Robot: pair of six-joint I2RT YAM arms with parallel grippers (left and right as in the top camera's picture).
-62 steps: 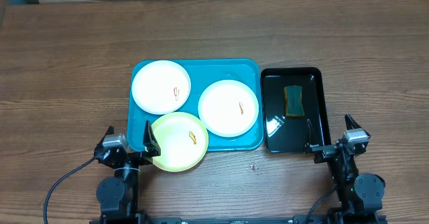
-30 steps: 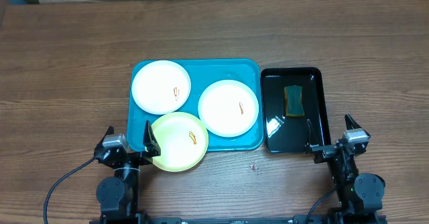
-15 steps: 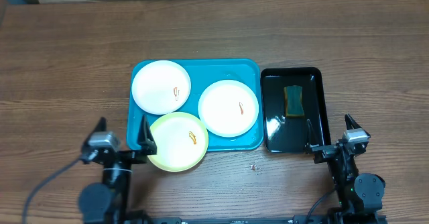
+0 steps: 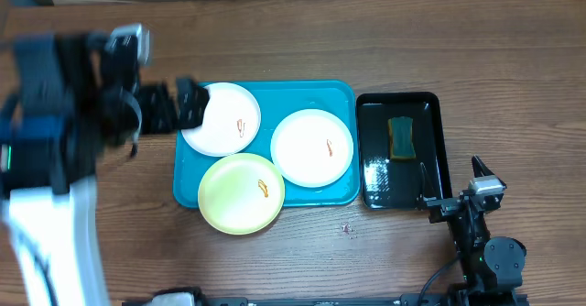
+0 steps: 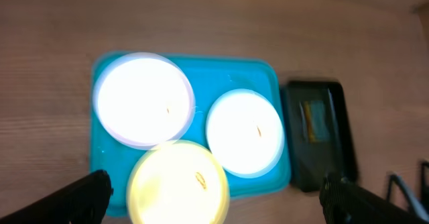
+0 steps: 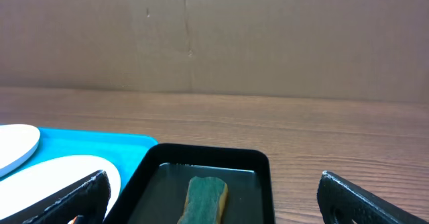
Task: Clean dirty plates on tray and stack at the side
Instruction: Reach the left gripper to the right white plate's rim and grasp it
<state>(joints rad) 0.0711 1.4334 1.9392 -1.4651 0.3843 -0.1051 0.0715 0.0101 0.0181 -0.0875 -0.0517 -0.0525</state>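
Observation:
The turquoise tray (image 4: 311, 93) holds three plates, each with a small orange-brown smear: a white plate (image 4: 220, 118) at the back left, a white plate (image 4: 312, 147) at the right, and a pale yellow-green plate (image 4: 242, 193) overhanging the front rim. My left gripper (image 4: 179, 104) is raised, blurred and open over the tray's back-left edge. The left wrist view looks down on the tray (image 5: 228, 73) and all three plates between its open fingers. My right gripper (image 4: 450, 180) is open and empty at the front right.
A glossy black tray (image 4: 430, 173) right of the turquoise tray holds a green-and-yellow sponge (image 4: 401, 136), which also shows in the right wrist view (image 6: 204, 198). Small specks (image 4: 347, 228) lie on the wooden table in front of the trays.
My left arm has lifted from the front-left edge and swung up and back, over the tray's back-left corner. The plates, sponge and right arm have not moved.

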